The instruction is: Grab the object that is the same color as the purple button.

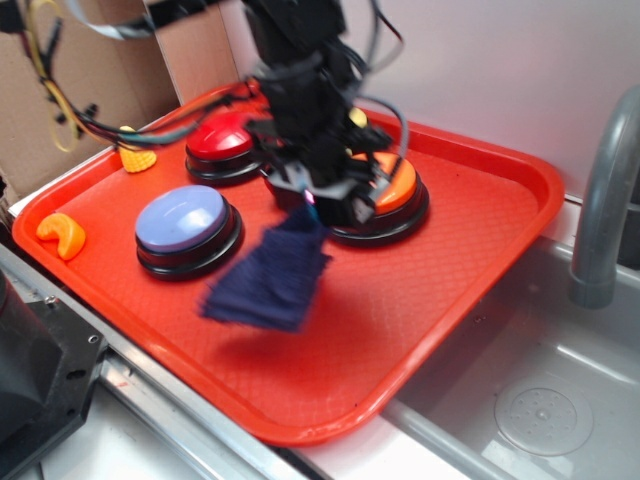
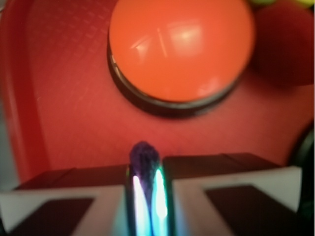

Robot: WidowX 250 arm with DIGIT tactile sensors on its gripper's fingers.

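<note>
The gripper (image 1: 312, 203) pinches the navy rag (image 1: 270, 275), which hangs below it over the red tray (image 1: 450, 270); a steel sink (image 1: 540, 400) lies beyond.

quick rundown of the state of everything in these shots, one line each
gripper: shut on the cloth, fingers pinching one corner
cloth: lifted, hanging above the tray, blurred
purple button: sitting on the tray, untouched
orange button: on the tray, partly hidden by the arm in the exterior view
red button: on the tray, behind the arm
tray: flat beside the sink
</note>
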